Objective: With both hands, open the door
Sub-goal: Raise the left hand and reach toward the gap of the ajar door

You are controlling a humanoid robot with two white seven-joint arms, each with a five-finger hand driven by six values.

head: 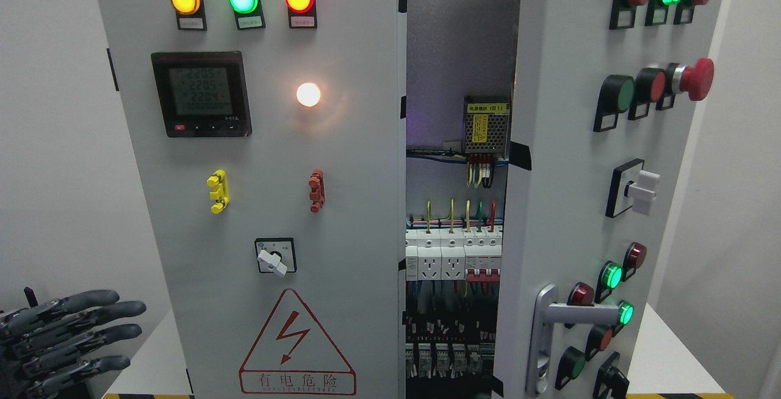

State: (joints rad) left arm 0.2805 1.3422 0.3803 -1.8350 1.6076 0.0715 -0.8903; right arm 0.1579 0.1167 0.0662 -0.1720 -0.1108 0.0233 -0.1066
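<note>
A grey electrical cabinet fills the head view. Its right door (567, 204) is swung partly outward, and the gap shows wiring, breakers and a power supply (485, 127) inside. That door carries a silver lever handle (552, 326) near its lower inner edge, plus push buttons and lamps. The left door (268, 204) looks closed and flat, with four lit lamps, a digital meter (201, 94) and a warning triangle. My left hand (67, 338) hovers at the lower left, its dark fingers stretched out and holding nothing, well apart from the cabinet. The right hand is out of view.
The cabinet stands on a white tabletop (665, 350) edged with yellow-black tape. A white wall runs behind on both sides. A red mushroom stop button (695, 79) and a white rotary switch (640, 191) stick out from the open door.
</note>
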